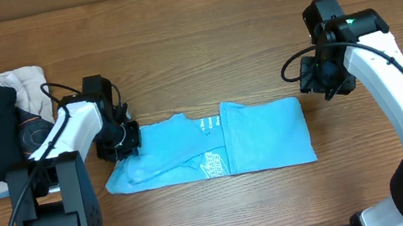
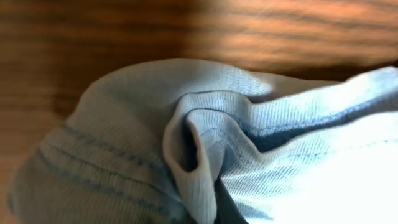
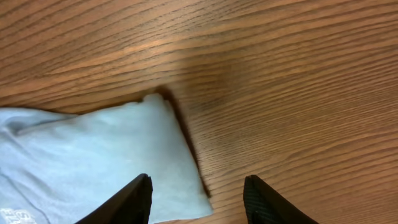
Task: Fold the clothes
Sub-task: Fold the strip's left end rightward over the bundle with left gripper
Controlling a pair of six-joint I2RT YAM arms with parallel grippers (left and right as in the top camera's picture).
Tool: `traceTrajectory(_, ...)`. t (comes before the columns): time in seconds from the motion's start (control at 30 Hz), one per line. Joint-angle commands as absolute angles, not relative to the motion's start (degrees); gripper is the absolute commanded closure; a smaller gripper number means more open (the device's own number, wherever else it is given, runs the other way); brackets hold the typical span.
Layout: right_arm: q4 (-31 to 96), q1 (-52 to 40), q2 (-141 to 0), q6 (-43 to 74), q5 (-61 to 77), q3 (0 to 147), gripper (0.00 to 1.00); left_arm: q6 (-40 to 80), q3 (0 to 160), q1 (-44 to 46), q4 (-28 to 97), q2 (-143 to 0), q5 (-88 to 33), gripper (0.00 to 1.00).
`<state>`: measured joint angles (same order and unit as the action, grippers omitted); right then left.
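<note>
Both fingers of the left claw [image 1: 128, 139] hide behind bunched T-shirt [image 1: 264, 137] cloth it grips; the right claw [image 3: 200, 200] hovers open above the bench [image 3: 305, 87], shirt corner beneath its gap.

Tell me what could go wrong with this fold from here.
1. The left gripper pinches a bunched wad of the T-shirt, so lifting may drag several layers and undo the fold.
2. The right gripper hangs open over the right corner; that end is unheld and may slide.
</note>
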<state>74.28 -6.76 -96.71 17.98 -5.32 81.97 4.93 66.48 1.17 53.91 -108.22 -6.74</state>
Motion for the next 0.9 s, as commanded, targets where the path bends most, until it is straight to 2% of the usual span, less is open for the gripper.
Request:
traceTrajectory(0.0, 74.5, -6.7, -96.0, 18.1, -5.0, 82.7, 0.49, 6.6, 69.9, -1.3, 56.0, -108.9, -0.7, 0.96)
traceTrajectory(0.47, 75.3, -6.7, -96.0, 18.5, -4.8, 82.7, 0.50, 6.3, 90.3, -8.6, 68.5, -108.9, 2.7, 0.96)
traceTrajectory(0.63, 75.3, -6.7, -96.0, 18.5, -4.8, 82.7, 0.50, 6.5, 95.2, -5.9, 76.3, -108.9, -2.3, 0.96)
traceTrajectory(0.87, 75.4, -6.7, -96.0, 18.5, -4.9, 82.7, 0.49, 9.0, 95.8, 3.2, 83.5, -108.9, -6.7, 0.96)
